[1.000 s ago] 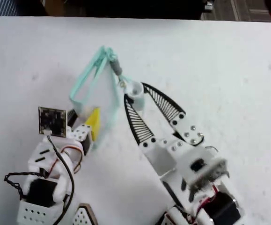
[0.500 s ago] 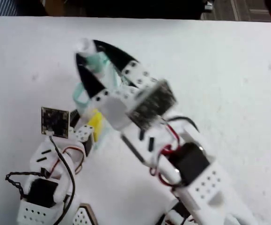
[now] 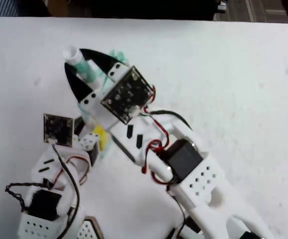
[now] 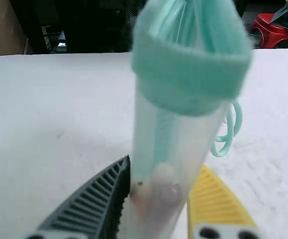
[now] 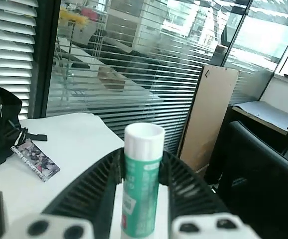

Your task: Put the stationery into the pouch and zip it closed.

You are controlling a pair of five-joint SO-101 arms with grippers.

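Observation:
My right gripper (image 3: 76, 59) is raised over the far left of the table, shut on a glue stick (image 3: 82, 65) with a white cap and green body. In the right wrist view the glue stick (image 5: 141, 191) stands upright between the black fingers (image 5: 94, 186). The pouch (image 4: 183, 124) is clear plastic with teal trim and a teal ring pull (image 4: 228, 135). My left gripper (image 4: 158, 204) is shut on its near end, between a grey and a yellow finger (image 4: 216, 204). From above, the right arm covers most of the pouch (image 3: 115, 56); the left gripper (image 3: 90, 130) sits just below it.
The white table (image 3: 233, 74) lies bare to the right and at the back. The left arm's body (image 3: 49, 189) takes up the near left corner, and the right arm (image 3: 193, 174) crosses the near middle. A dark room edge runs behind the table.
The right gripper has lifted the glue stick off the table beside the pouch and swung it left and farther back, above the pouch. The left arm has barely moved.

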